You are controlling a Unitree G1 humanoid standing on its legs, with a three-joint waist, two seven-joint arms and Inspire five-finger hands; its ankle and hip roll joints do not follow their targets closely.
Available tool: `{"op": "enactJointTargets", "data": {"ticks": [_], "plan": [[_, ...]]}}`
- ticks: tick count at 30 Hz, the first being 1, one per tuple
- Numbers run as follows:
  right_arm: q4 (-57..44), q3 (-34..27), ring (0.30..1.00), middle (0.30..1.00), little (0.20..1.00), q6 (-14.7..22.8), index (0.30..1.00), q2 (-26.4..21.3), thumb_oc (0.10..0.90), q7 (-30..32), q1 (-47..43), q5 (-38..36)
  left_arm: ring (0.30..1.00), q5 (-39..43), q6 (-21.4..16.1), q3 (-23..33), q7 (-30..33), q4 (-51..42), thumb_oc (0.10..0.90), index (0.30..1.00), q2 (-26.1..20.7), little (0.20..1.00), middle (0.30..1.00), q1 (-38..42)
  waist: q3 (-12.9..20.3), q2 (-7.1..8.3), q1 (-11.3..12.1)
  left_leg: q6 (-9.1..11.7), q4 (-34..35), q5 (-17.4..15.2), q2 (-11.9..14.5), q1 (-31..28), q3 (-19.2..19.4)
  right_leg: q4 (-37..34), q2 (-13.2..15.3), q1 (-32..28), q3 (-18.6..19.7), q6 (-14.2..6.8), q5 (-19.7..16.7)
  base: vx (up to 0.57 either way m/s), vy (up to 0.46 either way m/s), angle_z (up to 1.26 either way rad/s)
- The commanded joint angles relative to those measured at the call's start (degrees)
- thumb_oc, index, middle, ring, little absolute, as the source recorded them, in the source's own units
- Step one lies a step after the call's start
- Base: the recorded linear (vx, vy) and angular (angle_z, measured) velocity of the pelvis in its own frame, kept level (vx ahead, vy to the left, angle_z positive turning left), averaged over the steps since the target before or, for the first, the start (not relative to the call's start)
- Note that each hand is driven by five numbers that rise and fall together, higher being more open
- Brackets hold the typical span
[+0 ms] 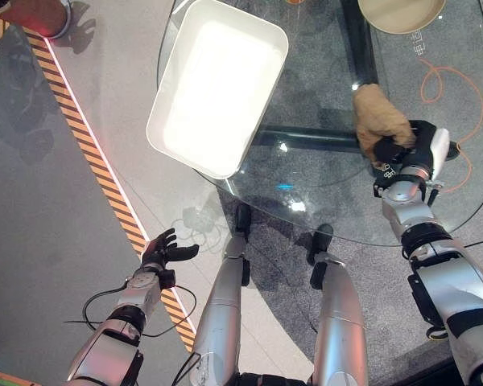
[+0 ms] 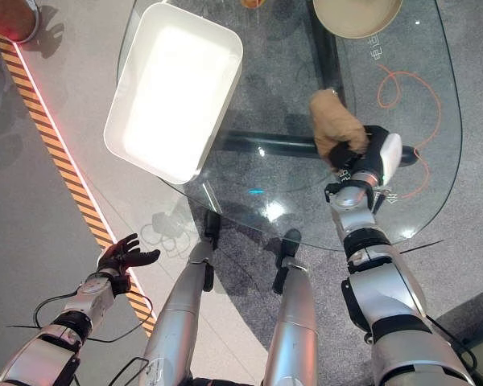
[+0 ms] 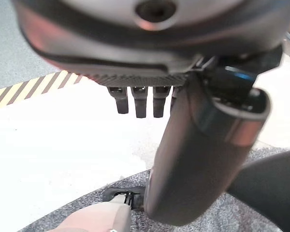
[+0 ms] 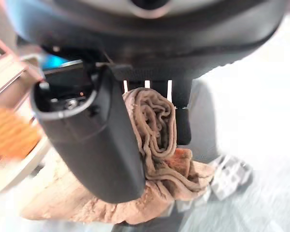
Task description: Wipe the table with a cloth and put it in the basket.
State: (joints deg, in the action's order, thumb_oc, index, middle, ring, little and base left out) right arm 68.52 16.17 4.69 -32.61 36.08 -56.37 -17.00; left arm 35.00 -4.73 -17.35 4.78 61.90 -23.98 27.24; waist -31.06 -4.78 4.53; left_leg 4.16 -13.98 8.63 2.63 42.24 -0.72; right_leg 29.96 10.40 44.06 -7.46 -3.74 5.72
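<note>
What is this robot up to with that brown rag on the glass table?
It looks to be wiping. The robot's right hand is curled round a brown cloth, bunched in its grip and pressed onto the round glass table. The left hand hangs open off to the side, above the floor, holding nothing. A white basket sits on the table's far left part, nothing visible inside it, so the cloth has not yet gone in.

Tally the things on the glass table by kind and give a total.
Cloth: 1, pinched in the right hand
White tray: 1
Beige bowl: 1, cut off by the view's edge
Orange item: 1, at the top edge
Total: 4
</note>
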Motion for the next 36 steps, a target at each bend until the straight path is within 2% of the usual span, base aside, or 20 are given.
{"op": "enactJointTargets", "data": {"ticks": [1,12,20,31,36], "plan": [[5.6,-4.5,0.300,0.300,0.200,-4.0,0.300,-12.0,0.100,8.6,5.3,-4.1,0.900,1.1,-1.6,1.8,-0.4,3.4,0.800,0.900,-3.2,0.900,0.900,-1.9,1.3,0.21,-1.3,-3.5,-6.3,-9.2,-2.2,-0.6,2.8,-4.5,-2.5,0.3,-2.1,-0.7,-5.3,0.00,0.000,0.00],[7.3,-6.9,0.300,0.300,0.200,-5.0,0.300,-13.4,0.100,10.6,7.3,-8.8,0.900,1.3,-1.7,2.6,-1.4,4.7,0.800,0.900,-4.6,0.900,0.900,-1.4,1.3,1.03,-1.6,-3.3,-5.8,-9.3,-1.8,-0.9,2.9,-5.3,-2.9,0.0,-1.8,-0.8,-5.4,0.00,0.000,0.00],[7.6,-7.1,0.300,0.300,0.200,-3.5,0.300,-14.0,0.100,9.6,7.4,-9.4,0.900,1.5,-1.3,2.7,-2.0,5.1,0.800,0.900,-5.5,0.900,0.900,-0.6,1.3,1.29,-1.7,-3.2,-5.7,-9.4,-1.8,-1.0,2.8,-5.5,-3.1,-0.2,-1.7,-0.9,-5.3,0.00,0.000,0.00],[0.8,-1.4,0.300,0.300,0.200,3.2,0.300,-12.2,0.100,6.2,2.2,-1.8,0.900,1.5,-0.7,2.0,-1.5,4.7,0.800,0.900,-5.2,0.900,0.900,0.3,1.3,1.08,-1.6,-2.8,-5.9,-9.4,-2.0,-1.1,2.5,-5.3,-2.9,-0.3,-2.1,-0.7,-4.9,0.00,0.000,0.00],[-3.3,1.6,0.300,0.300,0.200,3.7,0.300,-11.7,0.100,5.1,-0.1,2.5,0.900,1.4,-1.0,1.8,-1.3,4.6,0.800,0.900,-4.7,0.900,0.900,0.1,1.3,0.81,-1.5,-2.8,-5.8,-9.3,-2.2,-1.2,2.4,-5.4,-2.8,-0.6,-2.3,-0.5,-4.6,0.00,0.000,0.00]]}}
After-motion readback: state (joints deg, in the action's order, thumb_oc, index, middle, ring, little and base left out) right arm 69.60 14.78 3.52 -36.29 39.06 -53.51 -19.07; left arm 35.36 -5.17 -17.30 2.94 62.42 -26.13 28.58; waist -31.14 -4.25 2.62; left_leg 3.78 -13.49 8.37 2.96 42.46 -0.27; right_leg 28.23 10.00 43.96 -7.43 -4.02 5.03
